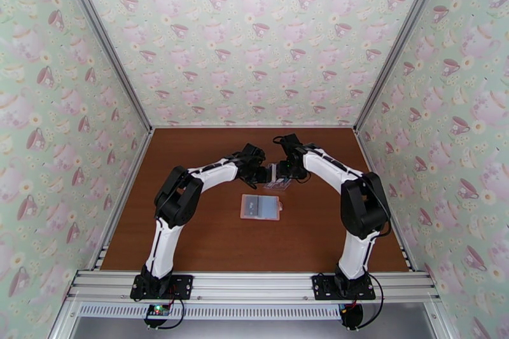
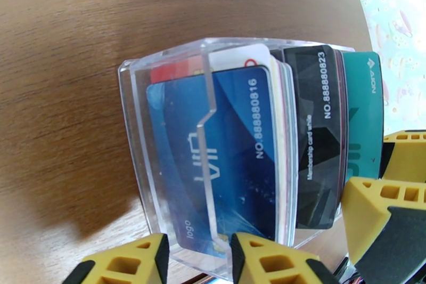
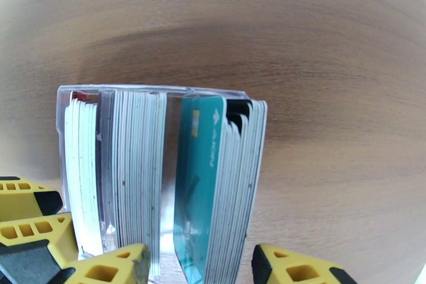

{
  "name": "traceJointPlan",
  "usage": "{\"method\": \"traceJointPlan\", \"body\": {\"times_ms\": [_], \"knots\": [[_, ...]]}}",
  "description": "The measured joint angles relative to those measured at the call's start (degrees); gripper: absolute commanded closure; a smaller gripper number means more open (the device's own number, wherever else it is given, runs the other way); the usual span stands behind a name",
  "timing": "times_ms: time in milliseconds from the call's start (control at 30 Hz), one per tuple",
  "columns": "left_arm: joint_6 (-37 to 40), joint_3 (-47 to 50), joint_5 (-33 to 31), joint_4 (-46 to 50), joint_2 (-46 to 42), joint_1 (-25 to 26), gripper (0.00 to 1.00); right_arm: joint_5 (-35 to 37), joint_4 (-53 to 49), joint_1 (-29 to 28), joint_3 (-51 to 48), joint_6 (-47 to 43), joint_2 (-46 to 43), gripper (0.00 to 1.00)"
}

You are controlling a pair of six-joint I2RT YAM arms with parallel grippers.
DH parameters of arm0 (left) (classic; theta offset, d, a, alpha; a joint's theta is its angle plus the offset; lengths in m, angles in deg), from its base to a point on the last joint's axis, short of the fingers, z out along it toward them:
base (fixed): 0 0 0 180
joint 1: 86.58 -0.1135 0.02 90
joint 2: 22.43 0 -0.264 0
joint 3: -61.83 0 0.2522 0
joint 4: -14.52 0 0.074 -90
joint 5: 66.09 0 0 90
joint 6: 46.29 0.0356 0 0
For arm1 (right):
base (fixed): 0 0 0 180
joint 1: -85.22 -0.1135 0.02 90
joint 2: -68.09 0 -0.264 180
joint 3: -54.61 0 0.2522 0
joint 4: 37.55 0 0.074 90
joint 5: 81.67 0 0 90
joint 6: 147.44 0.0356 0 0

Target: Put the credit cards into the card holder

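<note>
While the two arms leaned inward over the brown bench [image 1: 191,232], their ends were together at one clear rack [image 2: 136,120] near its middle. On the left, the left arm [image 1: 175,197] was stretched toward the rack, and the left pincer [image 2: 197,261] stood at the near end of it. Its yellow fingers [image 2: 125,264] were a little apart, one at each side of the rack's front wall. If they really pressed on the plastic, I could not tell.

The credit cards [image 3: 138,173] were standing on edge inside this rack, packed close together. In the left wrist view, from left to right, a blue card [image 2: 229,157] was in front with a white one behind it. Next came a black card [image 2: 317,136], and at the far right a teal card [image 2: 365,120].

The card holder [image 1: 260,207] lay open and flat on the bench, nearer to the arm bases than the rack and apart from it. Its pink border and pale grey-blue pockets faced up.

On the right side of the rack, the right pincer [image 3: 199,264] had its fingers spread, one at each side of the pack with the teal card in front. Whether they touched that pack was not clear. The right arm [image 1: 362,203] was bent behind it, at the right.
</note>
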Motion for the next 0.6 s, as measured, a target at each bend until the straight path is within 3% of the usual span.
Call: {"method": "traceJointPlan", "body": {"times_ms": [600], "knots": [[-0.7, 2.1, 0.2, -3.0, -0.7, 0.0, 0.65, 4.0, -0.9, 0.1, 0.4, -0.1, 0.4, 0.50]]}}
